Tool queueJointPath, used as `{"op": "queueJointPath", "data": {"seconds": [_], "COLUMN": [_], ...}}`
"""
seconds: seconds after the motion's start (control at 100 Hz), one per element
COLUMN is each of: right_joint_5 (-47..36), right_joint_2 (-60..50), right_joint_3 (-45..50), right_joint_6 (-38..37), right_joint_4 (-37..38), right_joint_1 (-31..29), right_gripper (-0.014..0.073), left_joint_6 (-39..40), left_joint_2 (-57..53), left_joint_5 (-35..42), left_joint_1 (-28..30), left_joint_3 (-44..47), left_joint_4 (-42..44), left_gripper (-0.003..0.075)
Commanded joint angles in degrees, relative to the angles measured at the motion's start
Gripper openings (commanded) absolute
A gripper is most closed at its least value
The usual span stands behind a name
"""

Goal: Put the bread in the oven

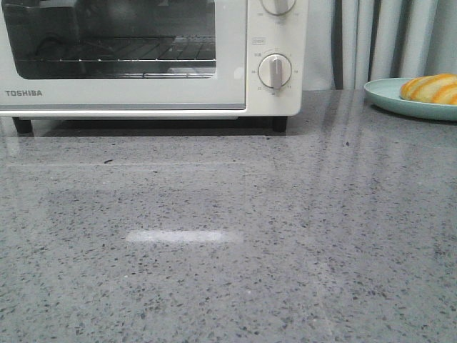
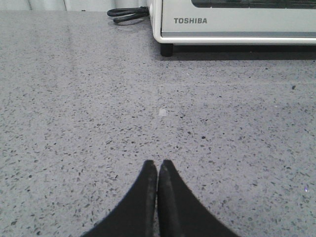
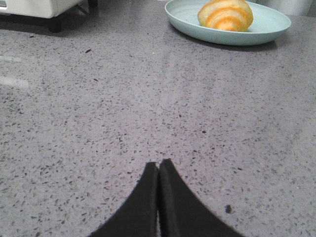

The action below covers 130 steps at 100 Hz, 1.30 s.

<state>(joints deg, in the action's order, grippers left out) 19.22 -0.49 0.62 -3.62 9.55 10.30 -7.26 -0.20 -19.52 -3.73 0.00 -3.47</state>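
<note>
The bread (image 1: 430,88), a golden-orange ridged roll, lies on a pale green plate (image 1: 385,98) at the far right of the grey speckled counter; it also shows in the right wrist view (image 3: 225,14) on the same plate (image 3: 256,33). The white Toshiba oven (image 1: 143,89) stands at the back left with its glass door closed; its lower front shows in the left wrist view (image 2: 237,27). My left gripper (image 2: 157,163) is shut and empty over bare counter, short of the oven. My right gripper (image 3: 159,163) is shut and empty, well short of the plate. Neither gripper shows in the front view.
A black power cord (image 2: 127,14) lies on the counter beside the oven's left side. Grey curtains (image 1: 385,39) hang behind the plate. The oven's dial (image 1: 275,71) faces forward. An oven foot (image 3: 55,24) shows in the right wrist view.
</note>
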Motion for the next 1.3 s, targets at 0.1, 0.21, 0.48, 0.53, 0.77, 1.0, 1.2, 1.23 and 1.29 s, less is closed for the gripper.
{"op": "queueJointPath", "data": {"seconds": [0.1,0.21,0.48,0.53,0.77,1.0,1.2,1.23,1.29], "right_joint_5": [-1.81,-1.81,-1.81,-1.81,-1.81,-1.81,-5.41,-6.77,-9.76], "right_joint_2": [-1.22,-1.22,-1.22,-1.22,-1.22,-1.22,-1.22,-1.22,-1.22], "right_joint_3": [0.72,0.72,0.72,0.72,0.72,0.72,0.72,0.72,0.72], "right_joint_6": [0.32,0.32,0.32,0.32,0.32,0.32,0.32,0.32,0.21], "right_joint_4": [0.82,0.82,0.82,0.82,0.82,0.82,1.45,1.45,1.07], "right_joint_1": [-0.37,-0.37,-0.37,-0.37,-0.37,-0.37,-0.37,-0.37,-0.37], "right_gripper": [-0.007,-0.007,-0.007,-0.007,-0.007,-0.007,-0.007,-0.007,-0.007], "left_joint_6": [0.6,0.6,0.6,0.6,0.6,0.6,0.6,0.6,0.6], "left_joint_2": [-1.57,-1.57,-1.57,-1.57,-1.57,-1.57,-1.57,-1.57,-1.57], "left_joint_5": [2.98,2.98,2.98,2.98,2.98,2.98,2.98,3.28,4.31], "left_joint_1": [0.23,0.23,0.23,0.23,0.23,0.23,0.23,0.23,0.23], "left_joint_3": [1.34,1.34,1.34,1.34,1.34,1.34,1.34,1.34,1.34], "left_joint_4": [-0.71,-0.71,-0.71,-0.71,-0.71,-0.71,-0.71,-0.59,-1.18], "left_gripper": [-0.0021,-0.0021,-0.0021,-0.0021,-0.0021,-0.0021,-0.0021,-0.0021,-0.0021]}}
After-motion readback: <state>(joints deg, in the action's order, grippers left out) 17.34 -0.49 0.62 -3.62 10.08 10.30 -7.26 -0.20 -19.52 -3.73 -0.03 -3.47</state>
